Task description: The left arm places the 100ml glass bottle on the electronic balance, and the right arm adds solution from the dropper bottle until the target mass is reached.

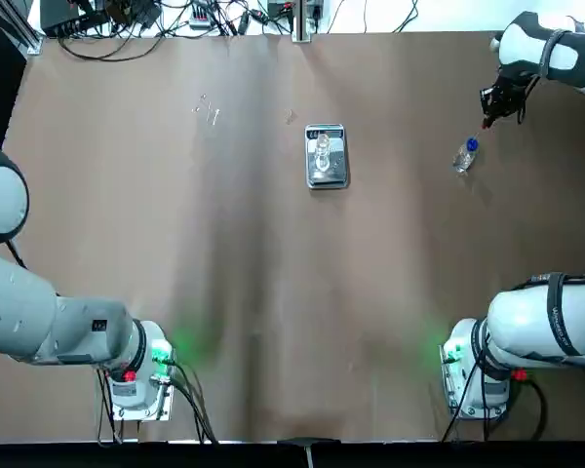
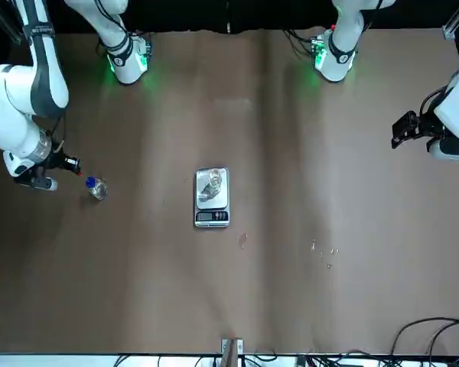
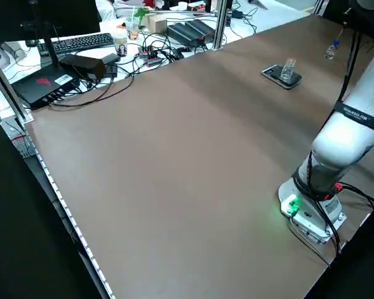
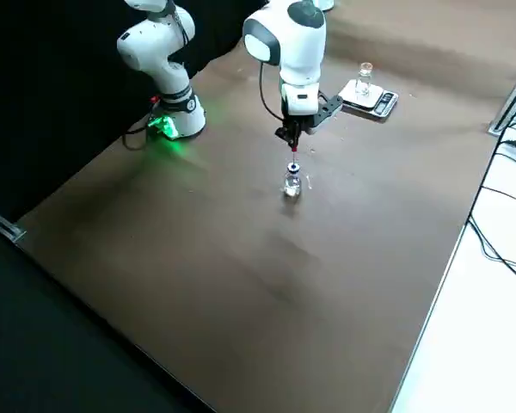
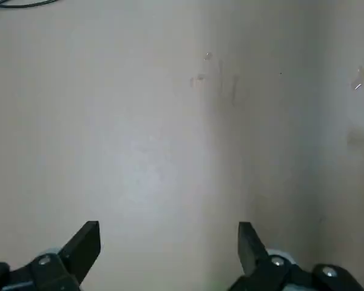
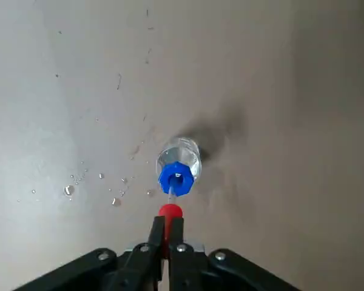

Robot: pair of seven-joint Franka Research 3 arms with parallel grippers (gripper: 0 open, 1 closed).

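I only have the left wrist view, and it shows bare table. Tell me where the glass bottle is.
Observer: The 100ml glass bottle stands upright on the electronic balance, mid-table.
Operator: Report the right arm.
Observer: The right arm's fingers are shut on the red tip of the dropper bottle, which stands on the table to the balance's right.
Operator: Place my own arm.
Observer: The left arm's fingers hang open near the table's left edge, well away from the balance.
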